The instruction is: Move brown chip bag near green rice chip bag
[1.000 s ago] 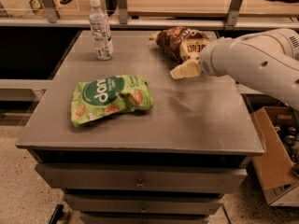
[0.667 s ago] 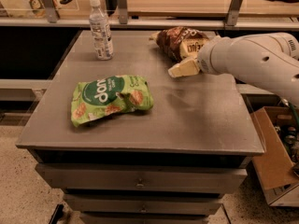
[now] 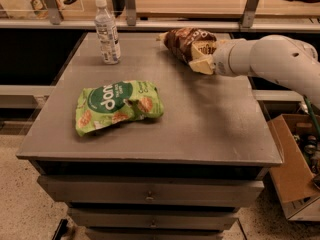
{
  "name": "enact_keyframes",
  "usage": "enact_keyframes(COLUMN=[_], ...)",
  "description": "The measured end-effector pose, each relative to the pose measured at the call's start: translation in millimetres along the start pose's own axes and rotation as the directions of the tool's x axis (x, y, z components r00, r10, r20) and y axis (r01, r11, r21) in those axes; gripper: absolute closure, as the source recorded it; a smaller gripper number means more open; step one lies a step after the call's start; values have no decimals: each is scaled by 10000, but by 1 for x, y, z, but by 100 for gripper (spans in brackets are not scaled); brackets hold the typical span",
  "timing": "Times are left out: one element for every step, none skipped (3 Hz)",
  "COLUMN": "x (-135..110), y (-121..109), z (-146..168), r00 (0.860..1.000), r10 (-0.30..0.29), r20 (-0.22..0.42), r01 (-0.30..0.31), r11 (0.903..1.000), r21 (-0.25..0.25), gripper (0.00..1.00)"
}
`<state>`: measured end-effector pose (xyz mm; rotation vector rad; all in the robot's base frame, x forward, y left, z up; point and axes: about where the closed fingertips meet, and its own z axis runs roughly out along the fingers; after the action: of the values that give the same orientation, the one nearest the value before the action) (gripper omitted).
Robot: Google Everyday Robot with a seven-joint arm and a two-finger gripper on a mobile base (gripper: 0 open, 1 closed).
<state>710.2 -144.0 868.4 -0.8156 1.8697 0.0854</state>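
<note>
The brown chip bag lies at the far right of the grey table top, its cream end pointing left. The green rice chip bag lies flat at the front left, well apart from the brown bag. My gripper comes in from the right on the white arm. It is open, at the brown bag's near right side, with one cream finger just in front of the bag. Whether it touches the bag I cannot tell.
A clear water bottle stands upright at the far left of the table. A railing runs behind the table. An open cardboard box with clutter sits on the floor at the right. Drawers are below the table top.
My gripper has moved a little farther back toward the brown chip bag. The brown bag has shifted slightly left. The green bag and the bottle have not moved.
</note>
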Motion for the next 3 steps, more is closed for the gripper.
enact_keyframes(x=[1,3,5], y=[-4,-9,-10], z=[4,-1,-14], r00=[9997,9995,9992], r10=[-160,-139,111], r20=[210,278,390], r01=[166,147,-96], r11=[9995,9995,9992], r21=[-287,-295,-400], gripper=[64,87,100])
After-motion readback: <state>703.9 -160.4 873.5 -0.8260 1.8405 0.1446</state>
